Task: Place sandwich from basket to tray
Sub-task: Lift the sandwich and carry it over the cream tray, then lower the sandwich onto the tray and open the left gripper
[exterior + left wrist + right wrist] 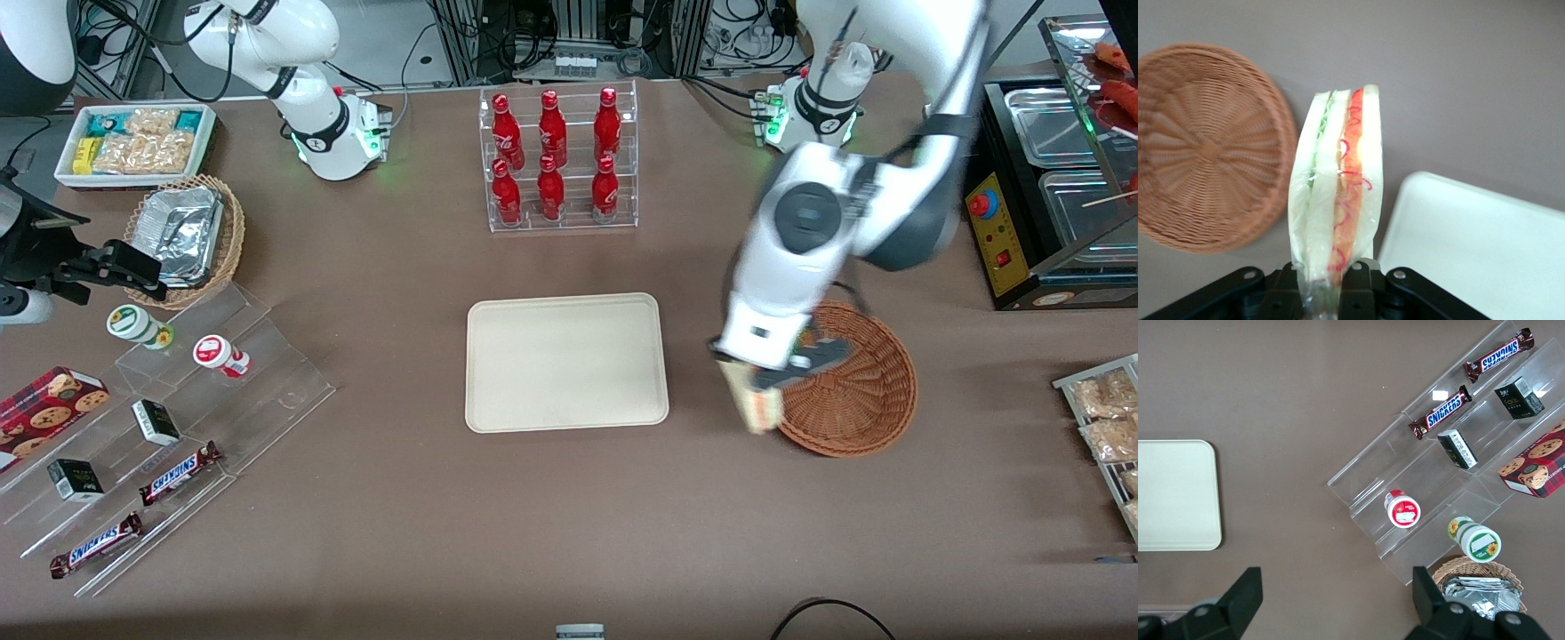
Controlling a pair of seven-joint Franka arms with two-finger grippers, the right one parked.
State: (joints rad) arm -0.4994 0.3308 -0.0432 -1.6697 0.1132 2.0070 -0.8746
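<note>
The pincer (1327, 287) is clamped on one end of the single sandwich (1336, 193), holding it in the air over the bare counter (569, 516) between the one reddish basket (858, 382) and the one cream tray (566, 362). I judge the task about half done: the basket shows nothing inside, the tray carries nothing, so carrying over and setting down remain.
</note>
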